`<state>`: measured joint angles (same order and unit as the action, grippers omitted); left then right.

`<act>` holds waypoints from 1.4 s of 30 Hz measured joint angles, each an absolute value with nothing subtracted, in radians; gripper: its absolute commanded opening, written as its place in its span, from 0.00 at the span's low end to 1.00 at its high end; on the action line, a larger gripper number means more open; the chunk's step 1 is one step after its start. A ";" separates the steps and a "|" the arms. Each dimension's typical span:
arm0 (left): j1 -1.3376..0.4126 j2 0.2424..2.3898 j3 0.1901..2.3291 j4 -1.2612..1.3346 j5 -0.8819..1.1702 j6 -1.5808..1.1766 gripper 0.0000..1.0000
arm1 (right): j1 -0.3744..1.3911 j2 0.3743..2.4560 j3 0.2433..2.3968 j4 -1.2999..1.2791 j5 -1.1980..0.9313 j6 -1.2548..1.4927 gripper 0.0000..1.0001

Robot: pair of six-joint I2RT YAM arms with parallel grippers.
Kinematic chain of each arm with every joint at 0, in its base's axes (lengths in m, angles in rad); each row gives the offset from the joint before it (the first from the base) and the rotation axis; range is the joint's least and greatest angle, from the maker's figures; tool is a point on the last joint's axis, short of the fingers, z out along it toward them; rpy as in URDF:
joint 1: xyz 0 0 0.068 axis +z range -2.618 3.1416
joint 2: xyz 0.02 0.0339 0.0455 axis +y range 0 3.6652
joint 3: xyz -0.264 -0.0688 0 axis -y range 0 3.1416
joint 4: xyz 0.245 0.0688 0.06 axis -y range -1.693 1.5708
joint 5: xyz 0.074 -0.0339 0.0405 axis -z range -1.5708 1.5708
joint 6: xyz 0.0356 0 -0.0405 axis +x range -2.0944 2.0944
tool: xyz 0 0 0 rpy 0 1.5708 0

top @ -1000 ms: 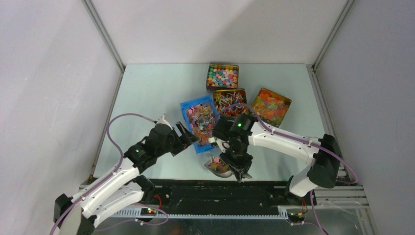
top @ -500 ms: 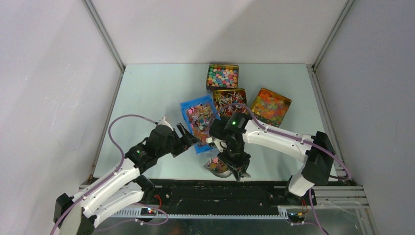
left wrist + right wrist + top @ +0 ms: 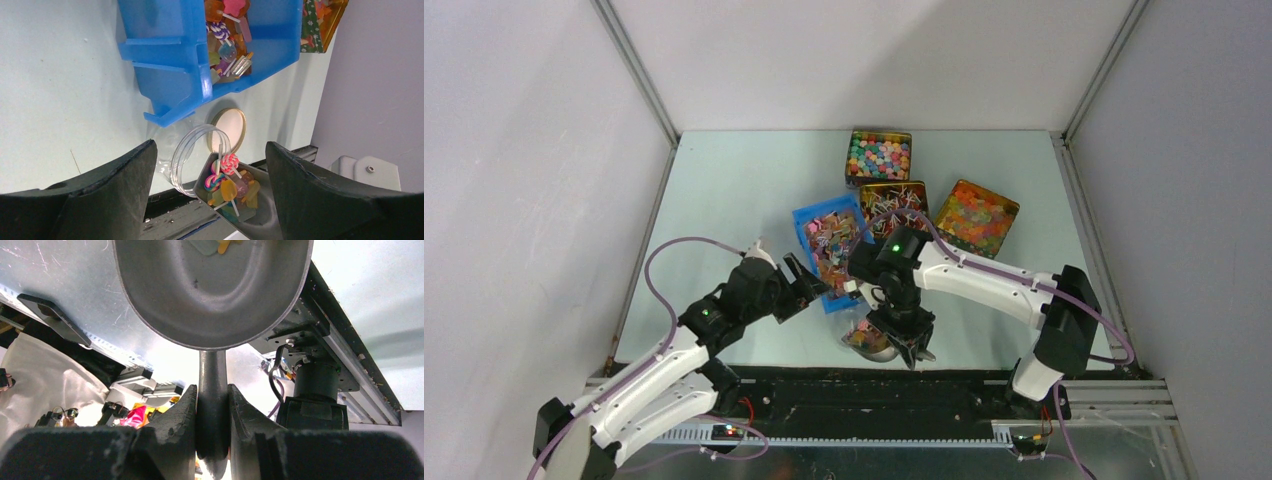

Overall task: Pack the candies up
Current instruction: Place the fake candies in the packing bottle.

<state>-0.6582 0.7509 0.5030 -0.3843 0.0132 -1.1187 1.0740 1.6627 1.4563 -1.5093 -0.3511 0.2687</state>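
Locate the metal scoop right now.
Top view: the silver metal scoop is held near the front edge of the table, centre, in front of the blue plastic bin, beside the clear jar's mouth, its handle clamped by the right fingers.

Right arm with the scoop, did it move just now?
Yes. The right arm, holding the metal scoop, shifted slightly left, toward the blue bin, which stayed put.

Pale green tabletop (image 3: 724, 190) between plain grey walls (image 3: 514, 150)

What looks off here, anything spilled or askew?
Clear jar looks tipped on its side near the front edge, lid loose beside it. Blue bin sits skewed. No candies on the bare table.
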 measured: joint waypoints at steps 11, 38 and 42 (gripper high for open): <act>-0.658 0.750 0.503 -0.383 0.014 -1.126 0.85 | 1.074 1.684 1.488 -1.537 -0.336 0.269 0.00; -0.658 0.744 0.479 -0.376 0.015 -1.127 0.85 | 1.078 1.695 1.501 -1.551 -0.336 0.268 0.00; -0.658 0.744 0.479 -0.375 0.015 -1.127 0.85 | 1.084 1.696 1.510 -1.552 -0.336 0.269 0.00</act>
<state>-0.6582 0.7437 0.4786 -0.3752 0.0151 -1.1271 1.0843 1.6958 1.5101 -1.5524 -0.3359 0.2687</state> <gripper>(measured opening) 0.846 0.247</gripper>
